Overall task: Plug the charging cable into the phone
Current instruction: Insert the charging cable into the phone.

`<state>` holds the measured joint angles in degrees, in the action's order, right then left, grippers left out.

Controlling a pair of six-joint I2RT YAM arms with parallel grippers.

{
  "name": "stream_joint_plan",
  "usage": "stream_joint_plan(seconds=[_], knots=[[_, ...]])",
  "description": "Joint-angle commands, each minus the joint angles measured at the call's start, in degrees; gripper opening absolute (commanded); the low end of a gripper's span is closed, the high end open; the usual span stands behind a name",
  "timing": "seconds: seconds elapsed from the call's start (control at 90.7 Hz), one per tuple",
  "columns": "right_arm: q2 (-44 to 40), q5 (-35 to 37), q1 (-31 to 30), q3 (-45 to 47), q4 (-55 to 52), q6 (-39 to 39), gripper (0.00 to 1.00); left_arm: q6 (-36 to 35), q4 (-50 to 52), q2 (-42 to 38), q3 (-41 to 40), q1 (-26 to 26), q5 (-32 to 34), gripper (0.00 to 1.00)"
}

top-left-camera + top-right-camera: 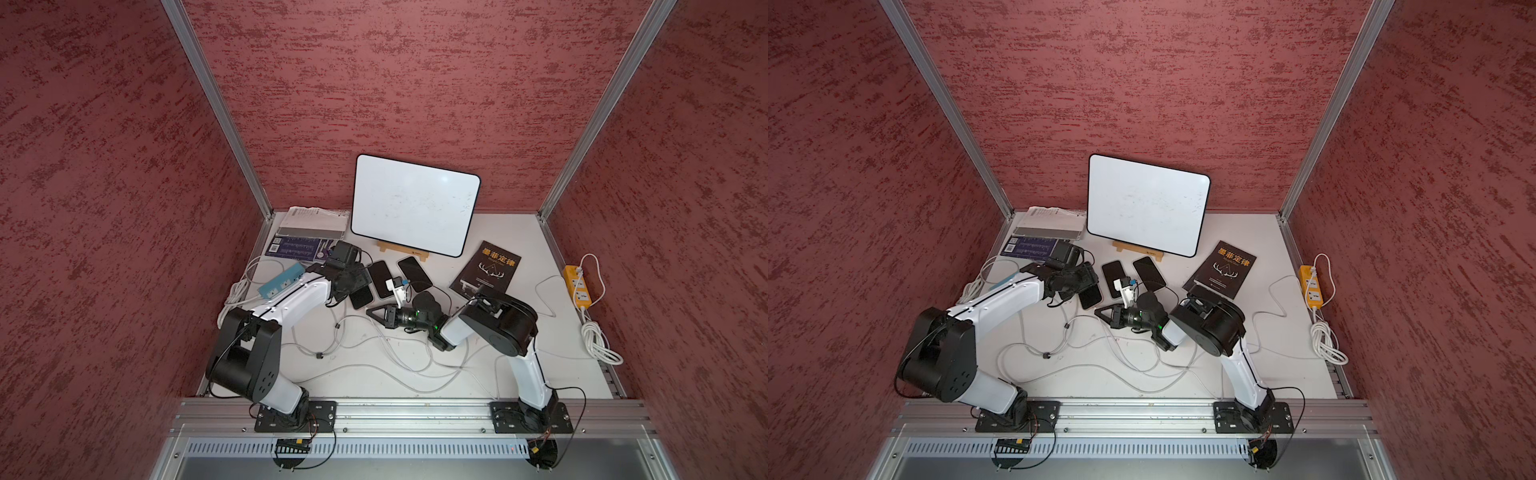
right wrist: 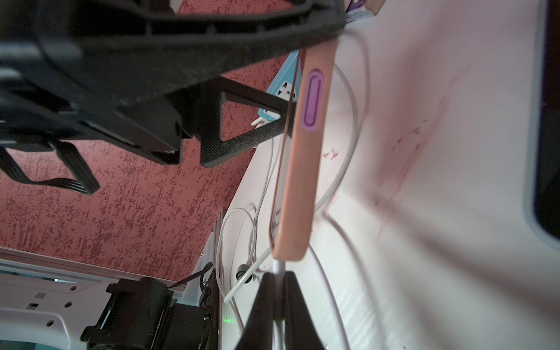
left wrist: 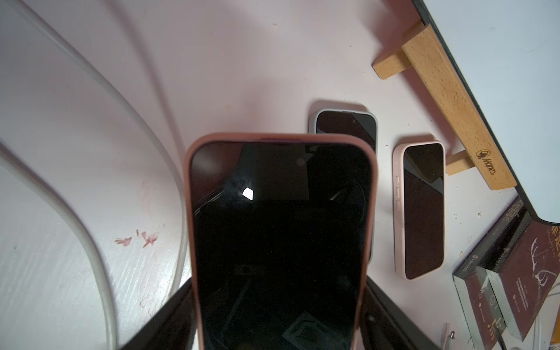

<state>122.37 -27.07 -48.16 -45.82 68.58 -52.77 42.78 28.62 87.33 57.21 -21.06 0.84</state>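
Your left gripper (image 1: 356,291), jaws wide, is clamping the phone (image 3: 278,227) by its long edges. Your right gripper (image 2: 278,276) is pinching the cable (image 2: 279,266) tight at its bottom edge, two phones (image 3: 422,212) lying close.

The pink-cased phone (image 3: 281,242) is being cut off by the left wrist view's edge, its end hiding whether the white cable plug (image 2: 279,266) is sitting inside.

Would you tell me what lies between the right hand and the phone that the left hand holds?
Just the white cable plug, pinched in the right hand and reaching the bottom edge of the phone, as the right wrist view shows.
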Motion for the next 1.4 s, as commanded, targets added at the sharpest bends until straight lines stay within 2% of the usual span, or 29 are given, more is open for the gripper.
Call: stream_joint_plan(seconds=[0.0,0.672,1.069,1.245,1.311,1.388], knots=[[0.73,2.31,0.87,-1.97,-1.05,-1.31,0.0,-0.07,-1.13,-0.36,0.62,-0.3,-1.34,0.0],[2.09,3.56,2.14,-8.82,-5.38,-1.84,0.0,-0.24,-1.13,0.87,1.06,-0.61,-1.57,0.0],[3.15,2.01,2.72,-12.23,-7.56,-1.16,0.0,-0.35,-0.78,1.36,1.49,-0.74,-1.15,0.0],[0.71,0.55,2.87,-8.13,-7.81,-1.14,0.52,-0.52,-0.2,1.32,1.68,-0.58,-0.05,0.0],[-1.45,-0.15,3.01,-5.36,-7.89,-0.87,0.62,-0.64,-0.15,1.33,1.74,-0.56,0.26,0.0],[-4.41,-1.68,3.01,-2.43,-9.31,-0.2,0.68,-0.68,-0.01,1.62,1.81,-0.49,0.62,0.0]])
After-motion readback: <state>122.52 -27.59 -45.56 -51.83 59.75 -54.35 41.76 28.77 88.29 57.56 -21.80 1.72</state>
